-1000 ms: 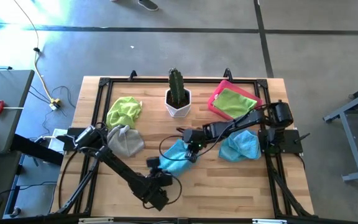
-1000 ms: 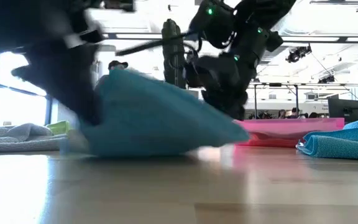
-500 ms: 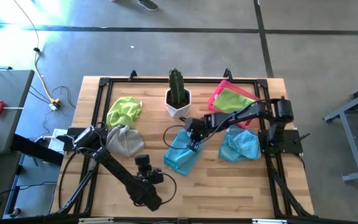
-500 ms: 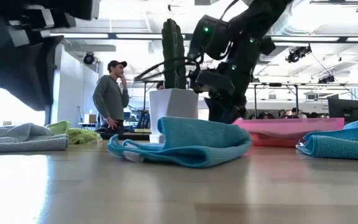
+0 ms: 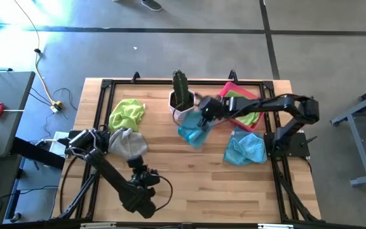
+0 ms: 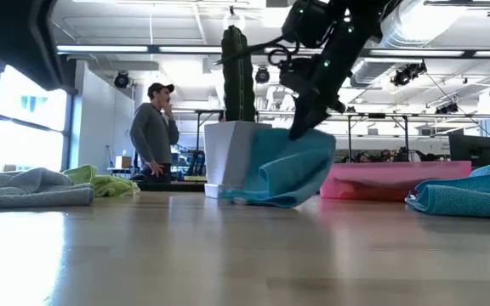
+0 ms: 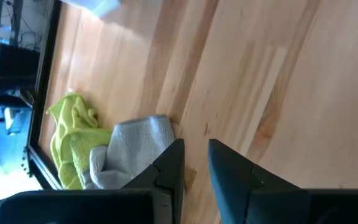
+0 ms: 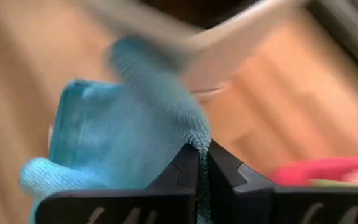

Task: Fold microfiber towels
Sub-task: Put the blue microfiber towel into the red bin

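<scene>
Blue towel (image 5: pixel 191 132) hangs limp below right gripper (image 5: pixel 203 118), pinched by one edge: light, floppy; grip folded edges together. Left gripper (image 7: pixel 194 163) slightly apart, empty.

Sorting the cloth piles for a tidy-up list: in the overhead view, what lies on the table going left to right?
Lime green towel → grey towel → cactus pot → light blue towel held by the right pincer → crumpled light blue towel.
</scene>
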You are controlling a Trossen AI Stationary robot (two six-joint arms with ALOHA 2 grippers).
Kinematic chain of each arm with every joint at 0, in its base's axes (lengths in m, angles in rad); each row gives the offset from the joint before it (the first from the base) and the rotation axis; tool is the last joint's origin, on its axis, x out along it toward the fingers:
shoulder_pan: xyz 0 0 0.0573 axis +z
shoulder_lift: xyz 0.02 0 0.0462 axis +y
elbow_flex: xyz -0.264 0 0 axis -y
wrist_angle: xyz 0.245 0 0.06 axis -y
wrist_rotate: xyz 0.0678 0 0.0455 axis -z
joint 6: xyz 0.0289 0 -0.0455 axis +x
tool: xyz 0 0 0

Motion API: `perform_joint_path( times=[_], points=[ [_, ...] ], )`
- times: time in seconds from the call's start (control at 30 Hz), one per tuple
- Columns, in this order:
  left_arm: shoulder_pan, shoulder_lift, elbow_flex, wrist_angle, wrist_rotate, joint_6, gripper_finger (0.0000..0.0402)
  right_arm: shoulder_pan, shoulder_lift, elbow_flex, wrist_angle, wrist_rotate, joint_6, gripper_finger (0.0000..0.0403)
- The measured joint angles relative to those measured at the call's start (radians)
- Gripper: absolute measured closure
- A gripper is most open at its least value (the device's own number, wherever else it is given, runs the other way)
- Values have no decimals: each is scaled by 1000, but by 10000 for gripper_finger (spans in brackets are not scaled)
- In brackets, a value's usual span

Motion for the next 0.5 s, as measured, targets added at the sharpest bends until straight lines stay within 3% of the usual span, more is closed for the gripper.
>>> perform_joint_path(
  times=[0.2, 0.5],
  points=[
    [-12, -10, -1, -4, -15, -17, 339, -142, -42, 0, -15, 106, 52, 403],
    [-14, -11, -1, -4, -23, -23, 339, -322, -43, 0, 39, 107, 139, 403]
  ],
)
